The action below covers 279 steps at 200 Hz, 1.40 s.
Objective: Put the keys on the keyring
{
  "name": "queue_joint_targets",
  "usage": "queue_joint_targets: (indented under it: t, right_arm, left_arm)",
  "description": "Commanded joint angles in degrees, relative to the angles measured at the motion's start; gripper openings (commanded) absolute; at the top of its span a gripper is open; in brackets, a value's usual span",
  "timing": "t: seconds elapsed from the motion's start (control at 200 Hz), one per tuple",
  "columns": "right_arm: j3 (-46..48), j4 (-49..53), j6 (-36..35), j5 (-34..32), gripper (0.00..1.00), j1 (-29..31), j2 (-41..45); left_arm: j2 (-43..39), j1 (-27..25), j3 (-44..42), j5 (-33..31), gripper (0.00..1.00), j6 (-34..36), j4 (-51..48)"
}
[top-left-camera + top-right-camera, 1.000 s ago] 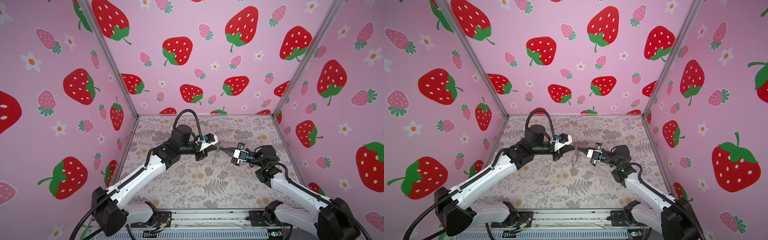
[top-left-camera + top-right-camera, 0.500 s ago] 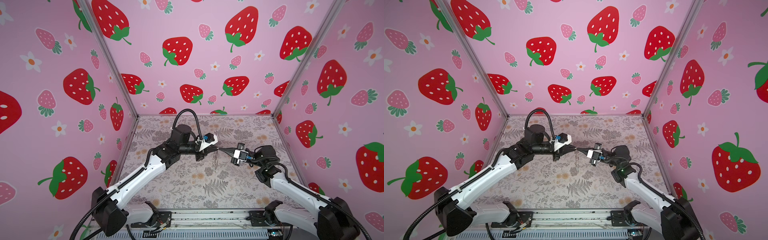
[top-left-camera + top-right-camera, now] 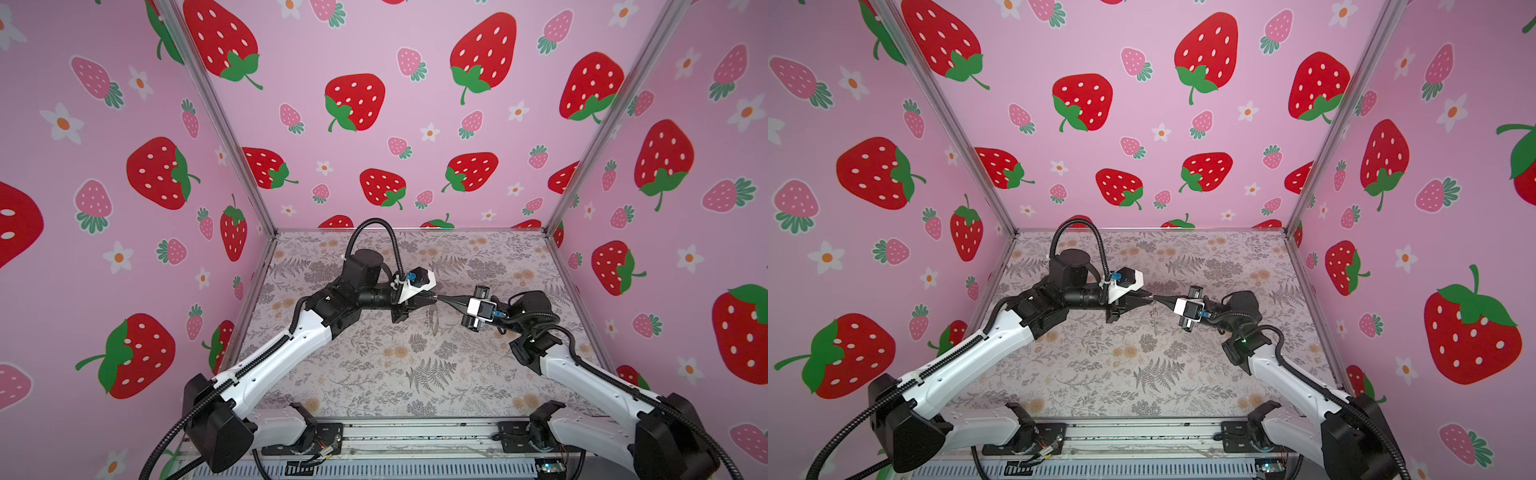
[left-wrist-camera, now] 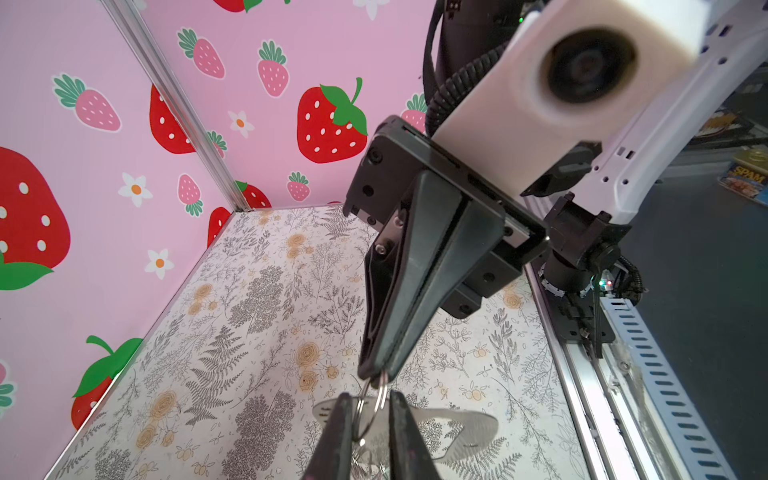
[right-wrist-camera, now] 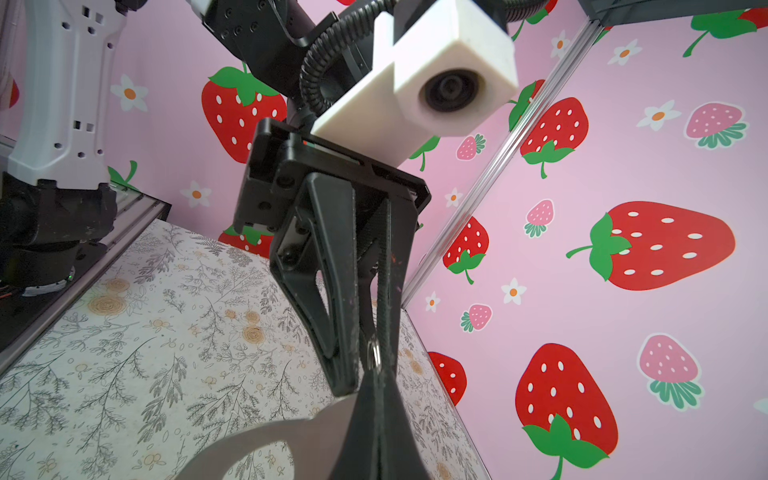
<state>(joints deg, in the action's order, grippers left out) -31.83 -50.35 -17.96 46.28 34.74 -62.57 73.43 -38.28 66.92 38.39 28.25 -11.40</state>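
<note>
Floral-print surface [image 3: 374,374] w/ pink strawberry walls [image 3: 104,208] on 3 sides. Nearest, along the front edge, a metal rail [image 3: 415,436] carries both arm bases. From there the arms reach inward & meet near the ctr of the surface, raised above it. The left claw [image 3: 430,297] & right claw [image 3: 443,299] point at each other, tips almost touching in both top views. The right claw is pressed together, its tip clamped on a silver ring [image 4: 380,392] of the keyring [image 4: 461,426]. The left claw stands slightly apart; its fingers [image 4: 338,432] flank that ring, not squeezed onto it. The keyring's grey plate sits just below the tips; it doesn't touch the surface. Blurred silver bits [image 4: 361,459] show low btwn the left fingers, too soft to ID. Beyond all this, the back wall [image 3: 407,124].
</note>
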Motion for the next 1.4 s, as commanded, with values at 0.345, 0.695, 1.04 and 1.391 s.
queue_joint_targets:
  t: [0.345,0.695,1.04,1.391]
  right_arm:
    - [0.65,-5.18,1.26,-0.53,0.00,-0.11,0.63]
    - [1.23,-5.25,0.60,-0.14,0.00,-0.17,0.63]
    - [1.28,-2.07,-4.08,-0.97,0.00,-0.05,0.60]
    - [1.38,-1.43,-5.66,-1.89,0.08,-0.04,0.37]
  left_arm:
    - [-1.40,0.23,0.76,1.37,0.09,0.19,0.00]
    - [-1.27,0.59,1.11,2.95,0.00,-0.94,-0.15]
    - [-1.27,0.67,1.90,3.88,0.00,-0.34,-1.23]
    - [-1.60,0.67,2.26,2.13,0.00,1.80,-2.76]
